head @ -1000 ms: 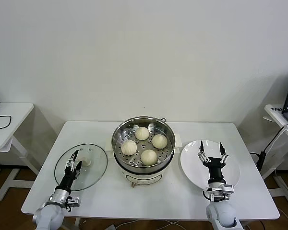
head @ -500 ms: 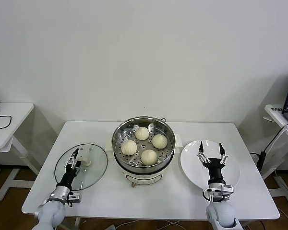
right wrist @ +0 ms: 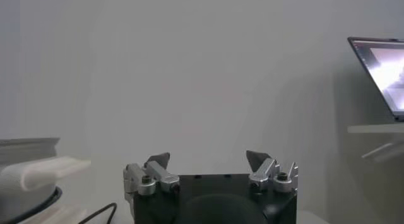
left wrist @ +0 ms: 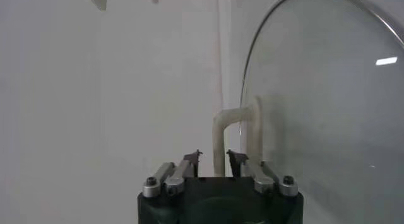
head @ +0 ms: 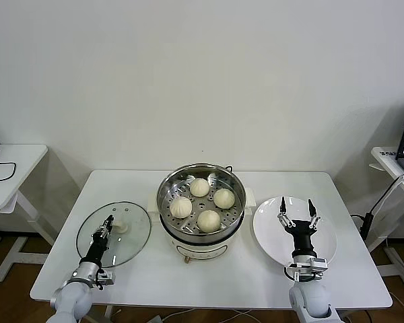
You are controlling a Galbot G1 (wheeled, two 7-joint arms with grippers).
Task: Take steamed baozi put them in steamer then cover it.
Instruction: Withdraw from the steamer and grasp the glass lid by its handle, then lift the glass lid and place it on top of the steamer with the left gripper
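Observation:
The steamer point(head: 167, 217) stands mid-table with its perforated tray showing. Four baozi lie inside it: one at the back point(head: 199, 187), one right point(head: 223, 198), one left point(head: 181, 206), one front point(head: 209, 220). The cover point(head: 131, 242) lies flat on the table to the left, handle point(head: 121, 227) up. My left gripper point(head: 108, 223) hovers low over the cover, with the handle between its fingers. In the left wrist view the fingers point(left wrist: 214, 157) stand narrowly apart in line with one leg of the handle point(left wrist: 237, 127). My right gripper point(head: 296, 217) is open and empty above the plate.
A flat white plate point(head: 323, 252) lies right of the steamer, under my right gripper point(right wrist: 208, 159). A small side table point(head: 7, 171) stands far left. A laptop point(right wrist: 379, 74) sits on a stand at the far right. The steamer's side grip point(right wrist: 44, 171) shows in the right wrist view.
My left gripper's fingers have narrowed and it has shifted slightly toward the cover's handle. The right arm, steamer and baozi have not moved.

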